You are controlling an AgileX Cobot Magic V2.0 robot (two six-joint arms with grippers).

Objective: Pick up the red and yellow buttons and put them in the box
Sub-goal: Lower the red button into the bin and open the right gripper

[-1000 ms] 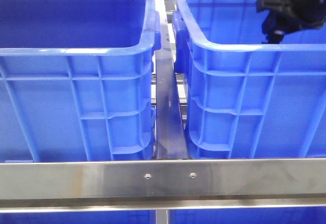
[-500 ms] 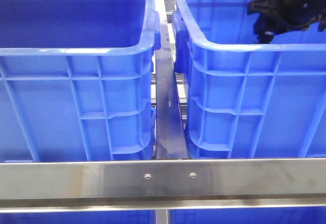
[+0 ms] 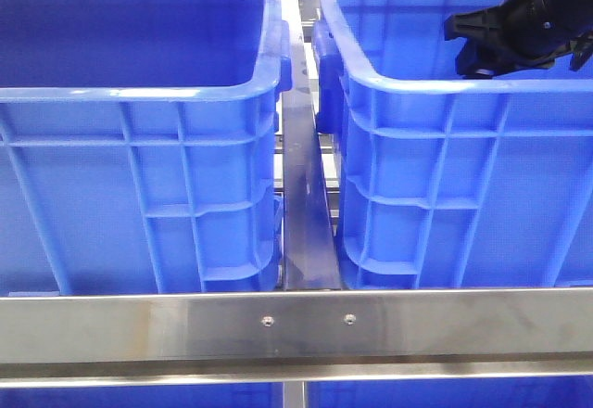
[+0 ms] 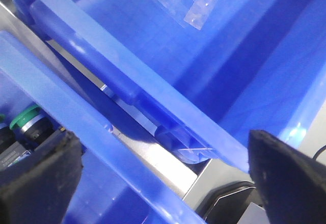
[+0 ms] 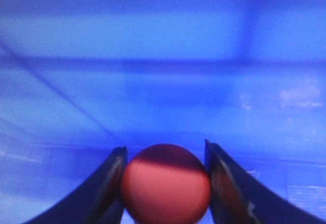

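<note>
Overhead, the right gripper (image 5: pixel 164 183) pinched the red button (image 5: pixel 165 188), a smooth round piece touching both dark curved fingers (image 5: pixel 109 188), inside the right crate (image 3: pixel 445 167) just past its thick rolled rim. That ribbed, glossy plastic crate stood close beside the left crate (image 3: pixel 139 148), with a narrow gap over a brushed metal rail (image 3: pixel 306 223) between them. The left gripper (image 4: pixel 163 178) hung spread wide, its matte black fingertips (image 4: pixel 38 178) straddling the gap above both rims. No yellow button showed.

Right gripper (image 5: pixel 165 183) clamped, left gripper (image 4: pixel 163 178) agape
</note>
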